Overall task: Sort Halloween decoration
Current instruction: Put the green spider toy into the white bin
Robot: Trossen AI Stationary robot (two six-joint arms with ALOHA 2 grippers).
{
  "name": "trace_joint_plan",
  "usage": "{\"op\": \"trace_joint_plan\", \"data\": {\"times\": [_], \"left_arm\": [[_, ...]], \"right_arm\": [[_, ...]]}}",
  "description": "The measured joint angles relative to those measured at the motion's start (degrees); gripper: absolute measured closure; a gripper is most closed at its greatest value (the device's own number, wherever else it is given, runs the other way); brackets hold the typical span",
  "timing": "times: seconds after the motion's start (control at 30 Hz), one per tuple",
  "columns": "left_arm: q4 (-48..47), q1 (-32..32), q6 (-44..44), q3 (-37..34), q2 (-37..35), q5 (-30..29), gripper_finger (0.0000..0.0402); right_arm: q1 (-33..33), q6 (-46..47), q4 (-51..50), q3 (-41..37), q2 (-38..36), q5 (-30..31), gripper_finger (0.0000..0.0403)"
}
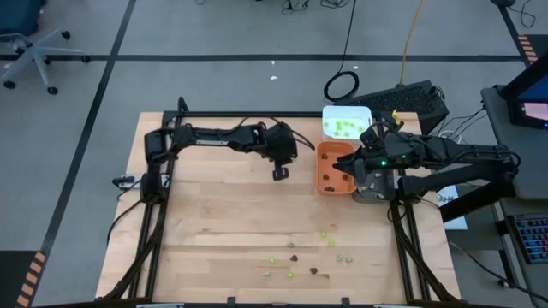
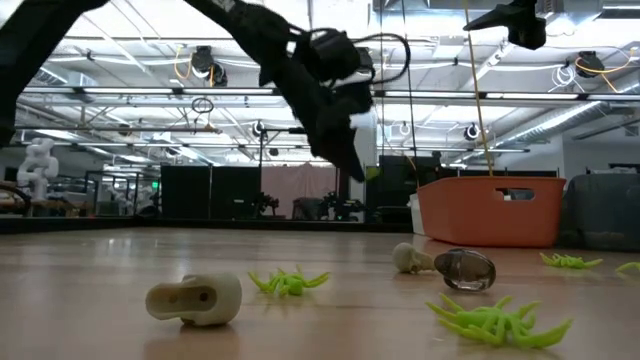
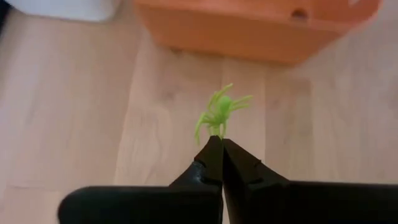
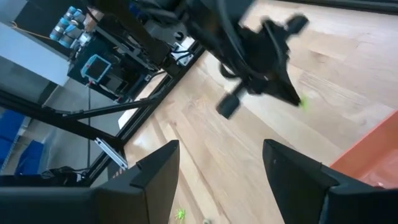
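The Halloween decoration here is a green spider [image 3: 219, 113], pinched by its back end in the left gripper's [image 3: 221, 144] tight-shut fingers, up in the air near the orange tray [image 3: 261, 28]; it looks light, bendy and easy to drop.

— What sort of place is shown?
— A robotics lab: a wooden table [image 1: 214, 222] framed by black rails, taped floor lines [image 1: 111, 68], an office chair [image 1: 30, 51], cables, and ceiling trusses [image 2: 150, 95] are seen.
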Motion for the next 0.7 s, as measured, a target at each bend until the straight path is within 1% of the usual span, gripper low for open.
{"op": "trace_joint_plan", "data": {"times": [0.1,0.23,0.33,0.47,0.57,0.63,0.7], "left_arm": [[1.01,0.0,-3.09,0.51,-2.79,1.9,0.0401],[4.49,0.17,-10.23,0.84,-6.29,7.51,0.0401],[7.92,0.14,-17.77,0.84,-8.18,10.35,0.0401],[13.85,-0.75,-25.09,0.87,-10.54,11.06,0.0401],[17.64,-1.31,-29.81,0.86,-10.66,11.06,0.0401],[20.74,-1.87,-31.48,0.76,-10.72,10.82,0.0401],[21.94,-2.34,-32.21,0.88,-11.09,9.22,0.0401]], "right_arm": [[0.0,-0.01,-0.77,0.0,0.0,0.0,0.0188],[-0.02,-1.09,-0.85,0.02,0.02,0.3,0.0188],[-0.15,-0.98,-1.49,0.02,0.38,3.03,0.0188],[-0.19,-1.2,-0.79,0.02,1.5,7.41,0.0188],[-0.6,-3.8,1.65,0.02,3.3,7.84,0.0188],[-1.51,-5.11,4.14,0.04,4.9,7.85,0.0188],[-2.43,-5.51,6.5,0.03,6.66,7.83,0.0188]]}}
